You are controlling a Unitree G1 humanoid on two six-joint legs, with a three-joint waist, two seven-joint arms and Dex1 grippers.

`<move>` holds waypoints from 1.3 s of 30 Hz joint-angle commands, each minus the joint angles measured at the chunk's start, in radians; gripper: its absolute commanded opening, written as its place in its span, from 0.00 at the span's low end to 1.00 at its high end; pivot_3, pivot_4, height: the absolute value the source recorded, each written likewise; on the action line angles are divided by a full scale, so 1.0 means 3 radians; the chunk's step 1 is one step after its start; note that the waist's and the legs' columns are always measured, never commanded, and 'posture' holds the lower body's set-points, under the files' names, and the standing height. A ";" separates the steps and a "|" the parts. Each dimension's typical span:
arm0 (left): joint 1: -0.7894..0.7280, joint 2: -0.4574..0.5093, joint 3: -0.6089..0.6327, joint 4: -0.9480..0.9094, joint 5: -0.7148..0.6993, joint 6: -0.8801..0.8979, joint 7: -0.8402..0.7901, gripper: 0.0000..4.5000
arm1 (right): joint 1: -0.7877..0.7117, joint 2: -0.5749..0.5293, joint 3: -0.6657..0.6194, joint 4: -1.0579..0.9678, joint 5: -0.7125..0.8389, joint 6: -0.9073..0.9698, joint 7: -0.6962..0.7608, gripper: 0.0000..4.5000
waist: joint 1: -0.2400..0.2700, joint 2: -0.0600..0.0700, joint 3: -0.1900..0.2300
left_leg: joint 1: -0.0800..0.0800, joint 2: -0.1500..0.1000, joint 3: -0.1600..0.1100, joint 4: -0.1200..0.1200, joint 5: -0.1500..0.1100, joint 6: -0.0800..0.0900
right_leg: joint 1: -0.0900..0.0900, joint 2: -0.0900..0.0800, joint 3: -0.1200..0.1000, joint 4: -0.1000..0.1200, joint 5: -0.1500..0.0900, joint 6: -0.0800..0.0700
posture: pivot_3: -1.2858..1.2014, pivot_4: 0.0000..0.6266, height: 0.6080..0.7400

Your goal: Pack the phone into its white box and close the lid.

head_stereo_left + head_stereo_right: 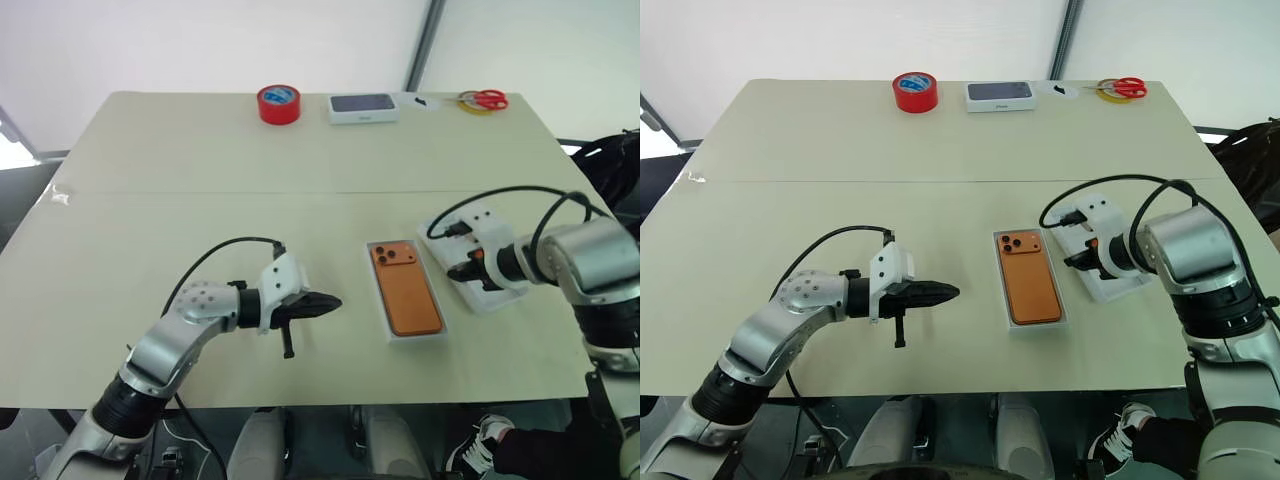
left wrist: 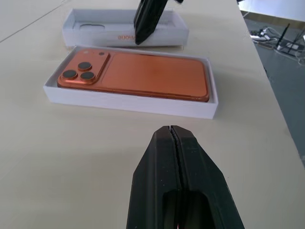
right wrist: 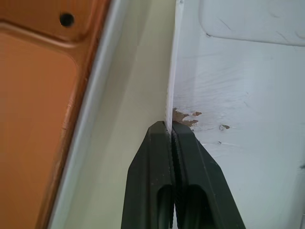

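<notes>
Left gripper closed, empty. Right gripper at three o'clock pinches lid rim, likely to cap phone in white box.

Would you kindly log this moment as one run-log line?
phone: in white box | lid: beside box, inside up | right gripper: shut on lid rim | left gripper: shut, empty

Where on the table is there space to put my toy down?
Plenty of bare table lies between the red tape roll and the left gripper. It is crowded where the phone in the white box sits beside the lid.
</notes>
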 commanded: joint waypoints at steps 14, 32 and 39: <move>0.0029 0.0009 0.0609 0.0315 0.0024 -0.0109 0.0330 0.00 | -0.0846 0.0465 -0.0605 0.1580 0.4830 -0.0150 -0.2321 0.00 | 0.0000 0.0002 0.0001 | 0.0000 0.0005 -0.0001 -0.0002 -0.0001 0.0002 | 0.0001 0.0005 0.0002 0.0001 0.0006 0.0008 | 0.52 0.24 0.94; -0.0281 -0.0428 0.0316 0.0464 0.0234 -0.0049 0.0539 0.00 | 0.0207 0.1002 -0.0547 0.0698 0.5417 -0.0811 -0.3486 0.14 | 0.0013 0.0002 0.0000 | -0.0001 0.0005 -0.0001 0.0000 -0.0001 0.0003 | 0.0001 0.0005 0.0003 0.0003 0.0008 0.0012 | 0.52 0.24 0.94; -0.0430 -0.0612 0.0167 0.0645 0.0373 -0.0051 0.0628 0.00 | 0.0089 0.0503 -0.0461 0.0457 0.5417 -0.0795 -0.3490 0.88 | 0.0019 0.0003 0.0000 | -0.0002 0.0005 -0.0001 0.0001 -0.0001 0.0003 | 0.0001 0.0005 0.0003 0.0002 0.0008 0.0012 | 0.52 0.24 0.94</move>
